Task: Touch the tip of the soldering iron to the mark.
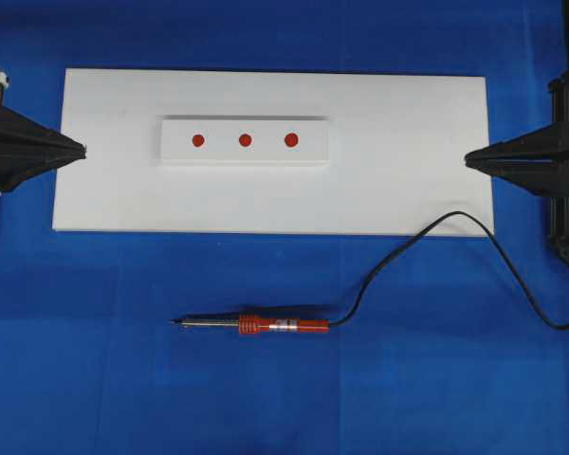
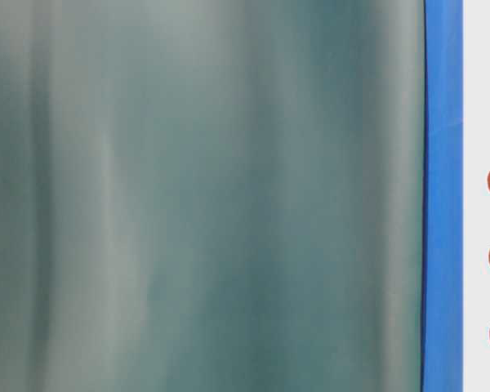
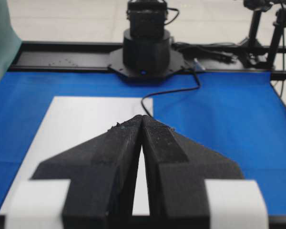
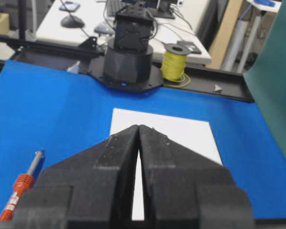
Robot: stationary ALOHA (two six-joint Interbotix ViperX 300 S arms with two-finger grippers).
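Note:
The soldering iron [image 1: 266, 325] lies flat on the blue cloth in front of the white board, red-orange handle to the right, its tip [image 1: 174, 322] pointing left; its handle end also shows in the right wrist view as the soldering iron [image 4: 20, 188]. Three red marks sit in a row on a raised white block: the left mark [image 1: 197, 141], the middle mark [image 1: 245, 140] and the right mark [image 1: 290, 140]. My left gripper [image 1: 81, 148] is shut and empty at the board's left edge. My right gripper [image 1: 468, 158] is shut and empty at the right edge. Both are far from the iron.
The white board [image 1: 398, 180] lies across the middle of the blue cloth. The iron's black cord [image 1: 436, 227] loops over the board's front right corner and runs off to the right. A green sheet [image 2: 204, 196] fills most of the table-level view.

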